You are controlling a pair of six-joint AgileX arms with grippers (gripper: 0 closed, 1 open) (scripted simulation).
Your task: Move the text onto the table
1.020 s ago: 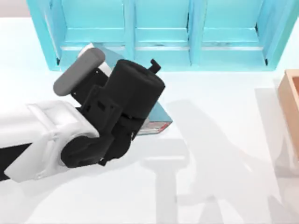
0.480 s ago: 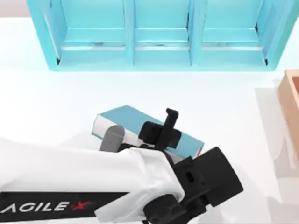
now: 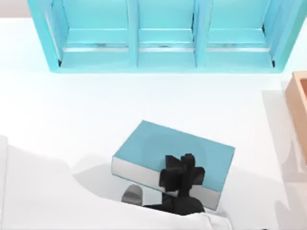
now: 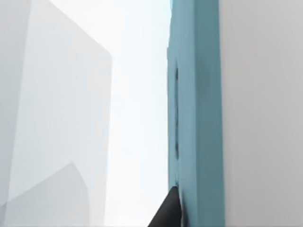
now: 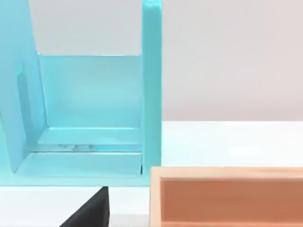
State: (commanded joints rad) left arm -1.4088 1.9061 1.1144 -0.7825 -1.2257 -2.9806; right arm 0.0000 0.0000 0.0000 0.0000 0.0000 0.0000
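Text (image 3: 184, 148) flat, cover up, above surface (image 3: 72, 110) at front centre, white page edge facing front. Left gripper (image 3: 181, 176) clamped on front long edge, fingers over cover and below. Open white surface between text and shelf (image 3: 163, 52). Wooden box (image 3: 300, 105) at right edge. Right arm parked; its wrist camera faces shelf and box.

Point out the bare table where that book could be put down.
Bare table runs between the shelf and the book, and rightward toward the wooden box. The near edge is crowded: the left end effector grips the book there.
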